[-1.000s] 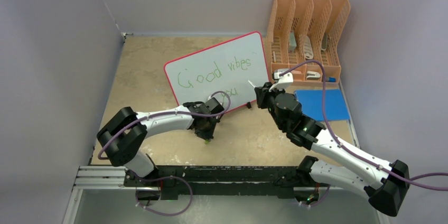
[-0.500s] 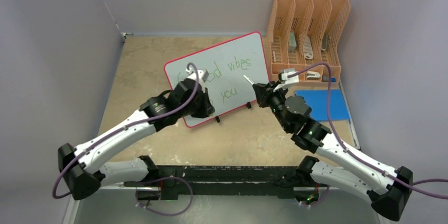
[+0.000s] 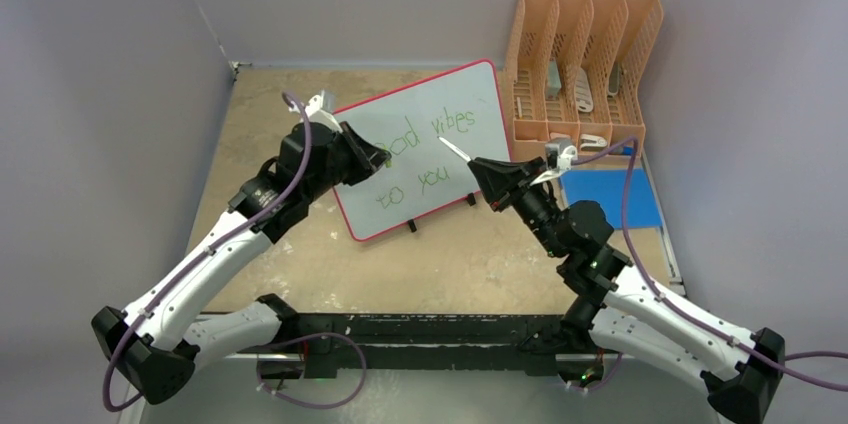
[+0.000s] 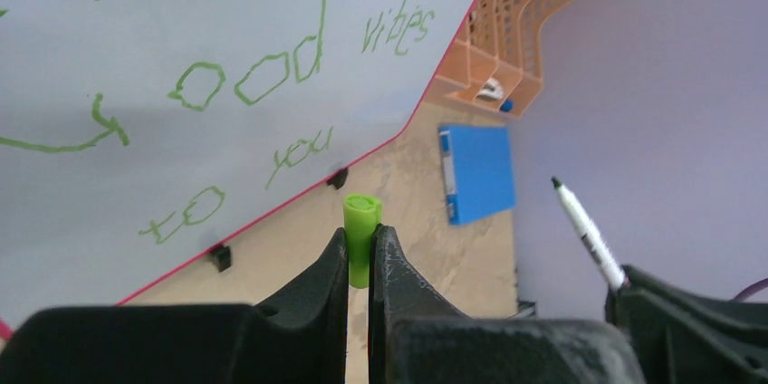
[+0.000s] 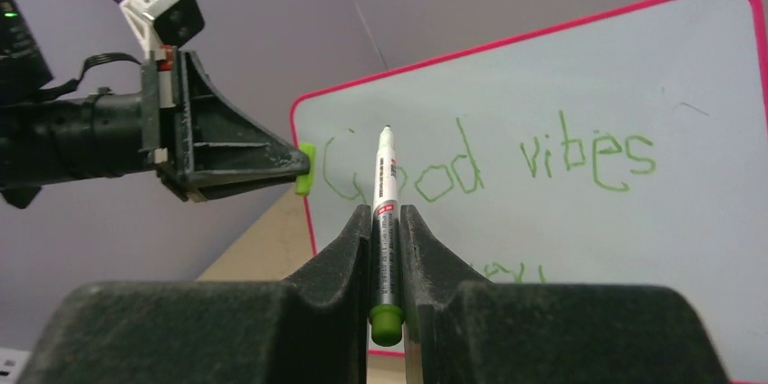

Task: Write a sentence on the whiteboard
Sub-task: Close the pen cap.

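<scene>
Since both lines of the sentence (image 4: pixel 272 81) read as finished ("Good vibes / to you" in green), the arms look set up for recapping, not writing. The left gripper (image 4: pixel 360 239) is clamped on a short green cap (image 4: pixel 361 221), which sticks out past its fingertips. The right gripper (image 5: pixel 385 216) is clamped on the marker (image 5: pixel 384 176) mid-barrel, w/ the bare tip out front & the green butt end behind. Both hang above the table (image 3: pixel 480 254), clear of the whiteboard (image 3: pixel 470 114), approx nose to nose w/ a gap between. The marker's long axis runs along the right gripper, tip pointing far-left toward the cap. The whiteboard sits mid-table, propped at a tilt on black clip feet, face toward the arms. Its long axis runs near-left to far-right, just beside the orange rack (image 3: pixel 585 64).
</scene>
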Available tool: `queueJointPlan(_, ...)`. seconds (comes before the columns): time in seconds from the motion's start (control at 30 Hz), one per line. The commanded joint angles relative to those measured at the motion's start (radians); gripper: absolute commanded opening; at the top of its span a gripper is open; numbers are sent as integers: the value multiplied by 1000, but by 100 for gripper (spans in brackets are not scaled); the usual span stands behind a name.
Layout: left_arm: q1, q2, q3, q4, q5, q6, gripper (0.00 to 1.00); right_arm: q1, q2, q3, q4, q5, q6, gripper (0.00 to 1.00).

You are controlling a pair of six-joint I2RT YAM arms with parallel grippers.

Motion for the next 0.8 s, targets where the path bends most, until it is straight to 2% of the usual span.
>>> queueJointPlan(0.0, 28, -30, 13, 136, 24, -176, 0, -1, -17, -12, 179, -68, 15, 0)
queueJointPlan(0.4, 33, -51, -84, 251, -14, -546, 0, 49, 85, -15, 377, -71, -55, 0)
queueJointPlan(0.5, 33, -67, -135, 327, -35, -608, 0, 62, 101, -14, 397, -69, -67, 0)
queueJointPlan(0.77, 33, -74, -171, 403, -69, -697, 0, 101, 152, -4, 403, -72, -101, 0)
